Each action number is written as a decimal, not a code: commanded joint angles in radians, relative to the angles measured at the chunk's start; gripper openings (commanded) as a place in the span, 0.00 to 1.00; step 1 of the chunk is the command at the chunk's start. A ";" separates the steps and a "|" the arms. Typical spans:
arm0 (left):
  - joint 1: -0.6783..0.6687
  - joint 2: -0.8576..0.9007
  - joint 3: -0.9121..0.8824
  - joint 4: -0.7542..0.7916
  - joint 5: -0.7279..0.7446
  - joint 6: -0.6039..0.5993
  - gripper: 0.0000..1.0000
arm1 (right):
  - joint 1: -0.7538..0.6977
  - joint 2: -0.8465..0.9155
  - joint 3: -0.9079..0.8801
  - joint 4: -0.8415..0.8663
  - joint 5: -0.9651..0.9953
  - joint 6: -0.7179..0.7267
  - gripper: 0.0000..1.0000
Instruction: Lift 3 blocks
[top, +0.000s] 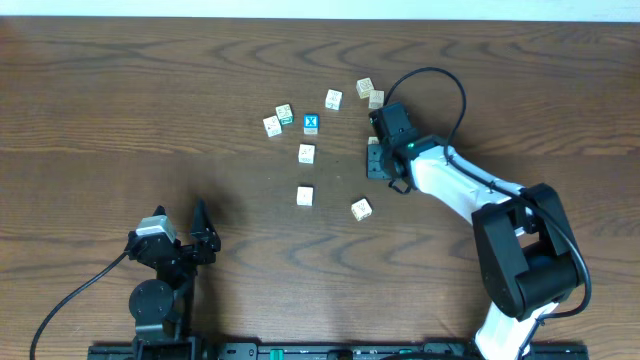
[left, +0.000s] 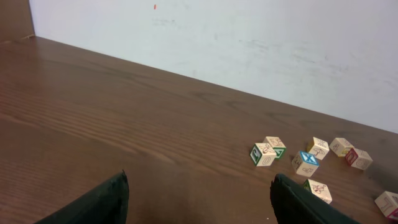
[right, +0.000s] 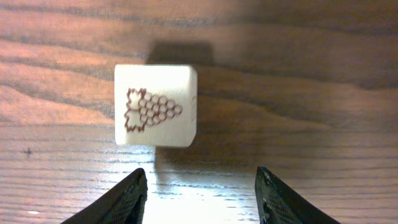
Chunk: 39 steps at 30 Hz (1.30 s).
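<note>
Overhead: the left arm sits folded at the near edge of the table (top: 120, 120). The left gripper (top: 183, 228) points away from its base, with its fingers spread wide around bare wood. The loose cream blocks (top: 306, 153) lie well beyond its fingertips and to their right. They sit around the blue-X cube (top: 311, 124), and two more lie nearer, out in the open. The right arm stretches from its base diagonally across the table, its white forearm slanting in toward the blocks and its wrist bent downward. The right gripper (top: 377, 152) hangs just beside the right-hand edge of the scatter, and its body hides what lies under the fingertips.

Left wrist: the two dark fingers (left: 93, 202) stand far apart at the bottom corners, holding nothing, with only wood grain between them. The blocks and the blue-X cube (left: 305, 163) lie ahead of the right finger, in front of the pale wall (left: 217, 37).

Right wrist: the camera looks straight down. The fingers (right: 124, 199) are parted and empty. The grape-printed block (right: 155, 106) rests flat on the table just beyond the tips, not between them. It is offset toward the finger on the left of the frame and touches neither finger.
</note>
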 joint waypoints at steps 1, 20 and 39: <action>0.001 -0.009 -0.010 -0.044 -0.004 -0.009 0.74 | -0.023 -0.018 0.083 -0.030 -0.044 -0.021 0.53; 0.001 -0.009 -0.010 -0.044 -0.004 -0.009 0.73 | -0.022 -0.003 0.162 -0.022 -0.072 -0.033 0.50; 0.001 -0.009 -0.010 -0.044 -0.004 -0.009 0.73 | -0.022 0.089 0.162 0.031 -0.068 -0.032 0.47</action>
